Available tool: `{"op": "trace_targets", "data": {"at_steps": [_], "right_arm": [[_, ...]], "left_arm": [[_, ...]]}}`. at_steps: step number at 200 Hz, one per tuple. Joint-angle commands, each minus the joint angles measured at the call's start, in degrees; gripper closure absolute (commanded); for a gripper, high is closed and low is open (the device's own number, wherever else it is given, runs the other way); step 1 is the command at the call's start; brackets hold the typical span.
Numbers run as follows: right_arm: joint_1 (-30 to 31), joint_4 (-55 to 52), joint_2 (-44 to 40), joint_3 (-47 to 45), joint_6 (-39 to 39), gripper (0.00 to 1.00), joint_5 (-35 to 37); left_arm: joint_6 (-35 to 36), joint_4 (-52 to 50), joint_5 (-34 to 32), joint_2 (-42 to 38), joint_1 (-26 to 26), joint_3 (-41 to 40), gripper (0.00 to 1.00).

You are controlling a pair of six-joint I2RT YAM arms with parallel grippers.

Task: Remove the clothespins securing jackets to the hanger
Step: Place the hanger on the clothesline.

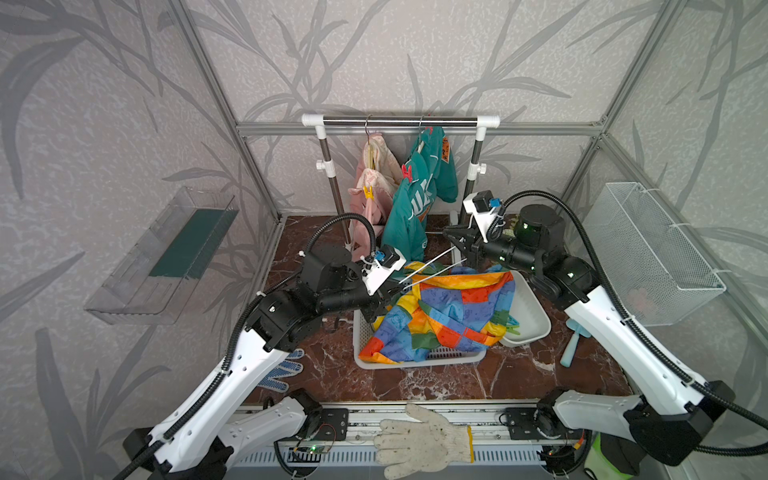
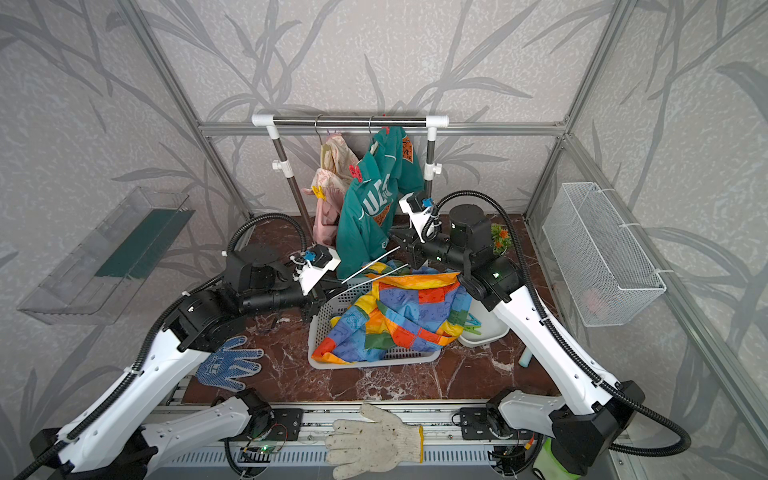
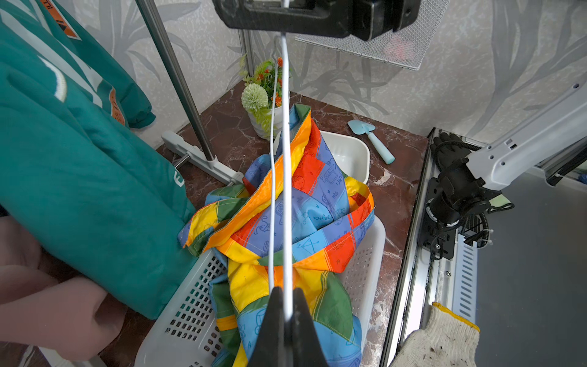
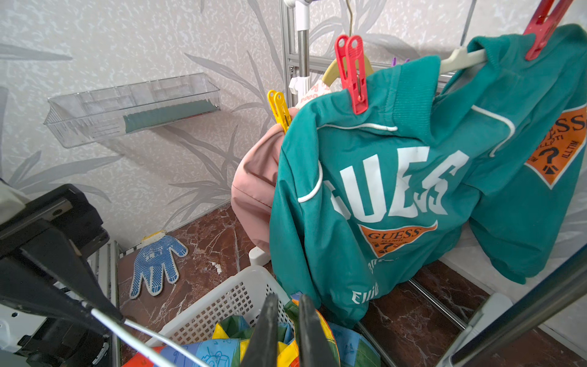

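Both grippers pinch a white wire hanger (image 3: pixel 286 178) — left gripper (image 3: pixel 287 313) one end, right gripper (image 3: pixel 286 30) the other — above the rainbow jacket (image 1: pixel 449 313) (in basket (image 1: pixel 453 355)). Red clothespin (image 4: pixel 352 74) clamps teal jacket (image 4: pixel 397 190), presumably next.

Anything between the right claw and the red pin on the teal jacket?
No visible obstacle: red clothespin is unobstructed ahead of right claw. But that claw is gripping the white hanger with the left claw.

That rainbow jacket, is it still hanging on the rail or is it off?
Off. The rainbow jacket lies crumpled in the white basket, while its bare white hanger is held between both grippers above it.
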Motion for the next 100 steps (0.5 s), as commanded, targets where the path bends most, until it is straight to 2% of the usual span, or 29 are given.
{"op": "trace_targets", "data": {"at_steps": [1, 17, 42, 48, 50, 73, 100], "right_arm": [[0.1, 1.1, 0.1, 1.9, 0.1, 0.88, 1.8], [0.1, 0.7, 0.1, 1.9, 0.7, 0.72, 4.3], [0.1, -0.3, -0.5, 2.2, 1.0, 0.25, 7.6], [0.1, -0.3, -0.8, 2.1, 1.1, 0.03, 8.3], [0.1, -0.2, -0.9, 2.1, 1.2, 0.0, 8.4], [0.0, -0.1, -2.5, 1.9, 1.4, 0.01, 9.2], [-0.1, -0.4, -5.1, 0.0, 0.4, 0.01, 14.3]], "left_arm": [[-2.8, 2.6, -2.0, -0.9, 0.2, -0.1, 1.0], [-4.3, 3.2, -3.6, -1.0, 0.2, 0.1, 1.0], [-7.2, 3.4, -7.2, -1.2, 0.2, 0.8, 1.0], [-7.9, 3.1, -8.3, -1.3, 0.2, 1.1, 1.0], [-8.2, 3.0, -8.7, -1.3, 0.2, 1.3, 1.0], [-9.7, 2.2, -10.6, -1.3, 0.1, 2.7, 1.0], [-12.3, 3.1, -14.0, -1.4, -0.2, 4.3, 1.0]]}}
